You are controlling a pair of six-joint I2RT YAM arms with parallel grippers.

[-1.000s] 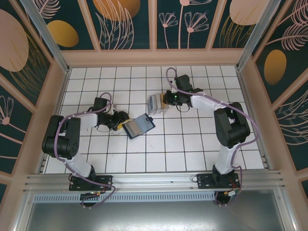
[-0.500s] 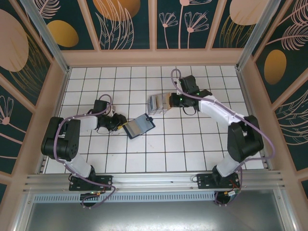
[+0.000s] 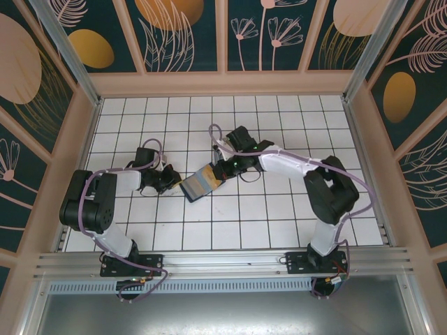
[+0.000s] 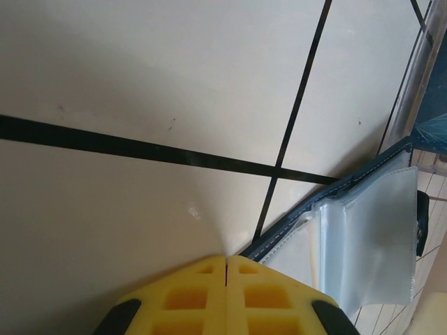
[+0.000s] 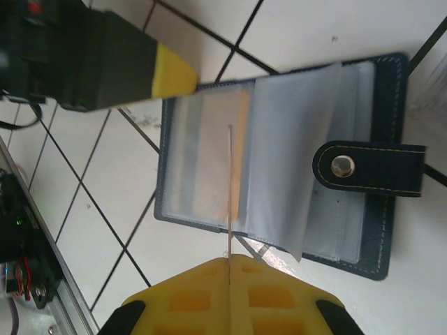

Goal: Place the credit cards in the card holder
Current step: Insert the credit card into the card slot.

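Observation:
The card holder (image 3: 200, 183) lies open on the tiles, dark navy with clear sleeves (image 5: 293, 153) and a clasp tab (image 5: 367, 167). An orange-beige card (image 5: 241, 139) shows through one sleeve. My right gripper (image 5: 228, 259) is shut on a thin pale credit card (image 5: 229, 195), seen edge-on, which points down over the sleeves. In the top view the right gripper (image 3: 221, 172) hovers at the holder's right end. My left gripper (image 4: 225, 262) is shut with nothing between its fingers, and its tip (image 5: 171, 73) rests at the holder's (image 4: 363, 230) left edge. In the top view the left gripper (image 3: 174, 181) lies low on the floor.
White tiled floor (image 3: 265, 209) inside a walled enclosure with wooden rims (image 3: 363, 139). The right arm's forearm (image 3: 286, 159) stretches across the middle tiles. An aluminium rail (image 3: 223, 262) runs along the near edge.
The right arm swung left from the clear rack to over the card holder, carrying a card. The left gripper closed at the holder's left edge.

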